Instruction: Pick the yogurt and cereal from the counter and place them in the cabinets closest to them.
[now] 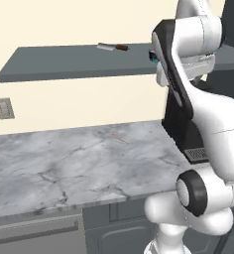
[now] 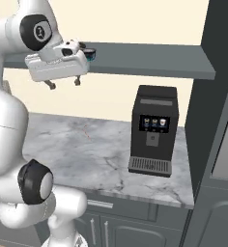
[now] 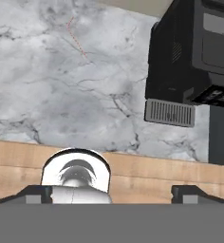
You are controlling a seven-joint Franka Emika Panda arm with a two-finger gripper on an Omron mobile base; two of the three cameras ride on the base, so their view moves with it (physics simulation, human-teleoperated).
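Right base view shows the gripper (image 2: 64, 84) hanging open and empty just before the shelf (image 2: 149, 60), the yogurt (image 2: 89, 53) apparently resting on it; withdraw level, avoiding the cup.

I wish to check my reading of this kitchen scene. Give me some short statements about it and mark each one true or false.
1. The claw is open and holds nothing. True.
2. The yogurt stands on the counter. False: it stands on the cabinet shelf, close to the claw.
3. A black coffee machine stands on the counter. True.
4. The knife lies on the counter. False: it lies on the cabinet shelf.
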